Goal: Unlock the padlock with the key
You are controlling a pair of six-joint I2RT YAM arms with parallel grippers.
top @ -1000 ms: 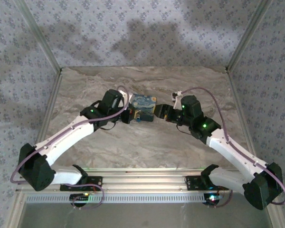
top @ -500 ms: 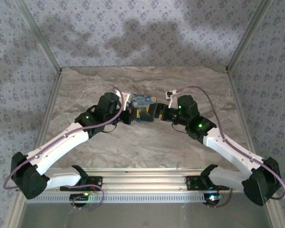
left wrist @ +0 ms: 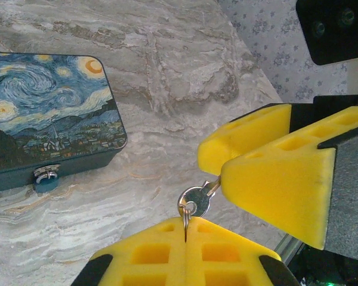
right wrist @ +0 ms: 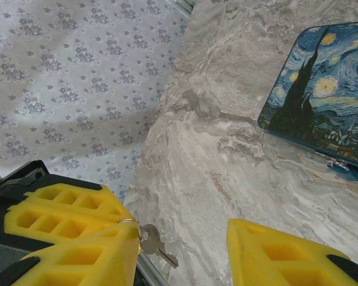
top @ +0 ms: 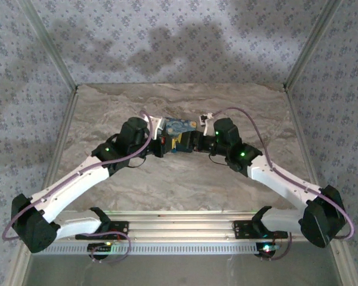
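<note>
The left gripper [top: 162, 145] sits over the middle of the table [top: 107, 107], just in front of the box [top: 180, 126]. In the left wrist view its jaws are pressed fully together. The two yellow fingers [left wrist: 149, 256] meet along one seam and pinch the ring end of the key [left wrist: 194, 201], whose silver head stands just above the fingertips. At the left of that view the box, printed with a Starry Night scene, lies flat on the marble-patterned table. The padlock [left wrist: 46, 179], a small blue piece with a metal bit, hangs at the middle of the box's front wall. It is apart from the key and clear of both grippers.

From its head the key's blade slants up and to the right, toward the right gripper [top: 194, 142], which faces the left gripper from the other side. The right gripper is about half open. In the right wrist view its fingers [right wrist: 286, 256] stand well apart with bare table between them. The key lies inside that gap, just beside the finger at the left of the view, with its blade slanting down to the right. Whether the blade touches that finger cannot be told, and the jaws grip nothing. Farther right in this view the padlock shows again at the box's lower edge.
</note>
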